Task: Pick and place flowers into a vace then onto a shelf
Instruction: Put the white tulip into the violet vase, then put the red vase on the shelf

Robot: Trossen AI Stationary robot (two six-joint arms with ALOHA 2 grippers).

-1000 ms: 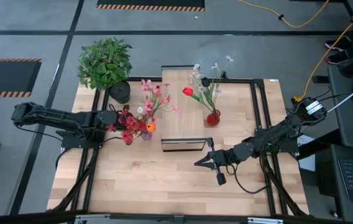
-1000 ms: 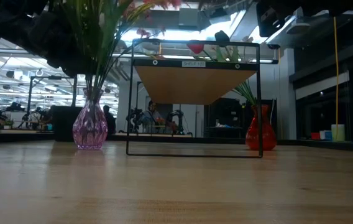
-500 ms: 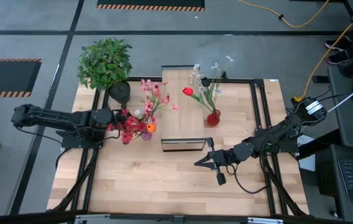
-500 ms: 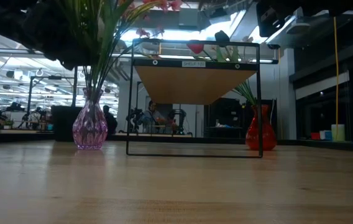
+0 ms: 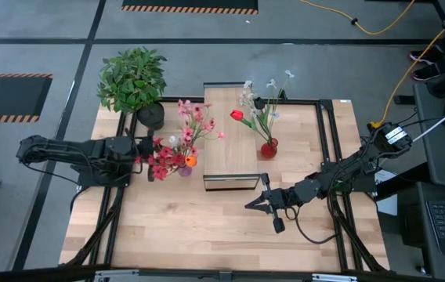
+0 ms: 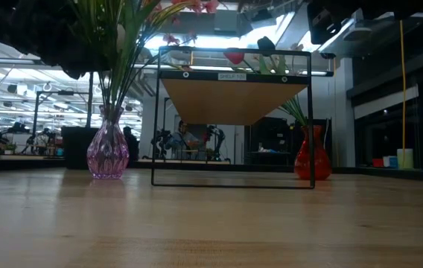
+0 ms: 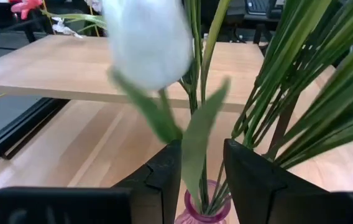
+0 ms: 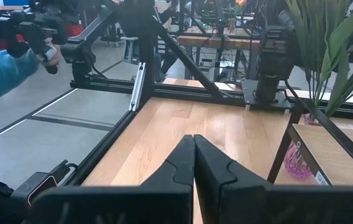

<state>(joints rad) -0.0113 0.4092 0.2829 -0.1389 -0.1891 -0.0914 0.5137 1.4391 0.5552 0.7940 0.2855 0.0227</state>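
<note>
Beside the tabletop's left edge, left claw (image 5: 138, 148) had parted partway around the flowers (image 5: 177, 147), stems left standing in pink vase (image 6: 108, 151); right claw (image 5: 255, 204) sat closed, empty.

I see the shelf (image 5: 230, 141) mid-table, one vase (image 5: 185, 169) just left of it with flowers (image 5: 191, 129) standing in it, a second vase (image 5: 269, 148) just right of it. The potted plant (image 5: 132, 78) sits at the far left corner. My left gripper (image 5: 146, 149) is at the left vase's stems — my right gripper (image 5: 255, 204) rests before the shelf
</note>
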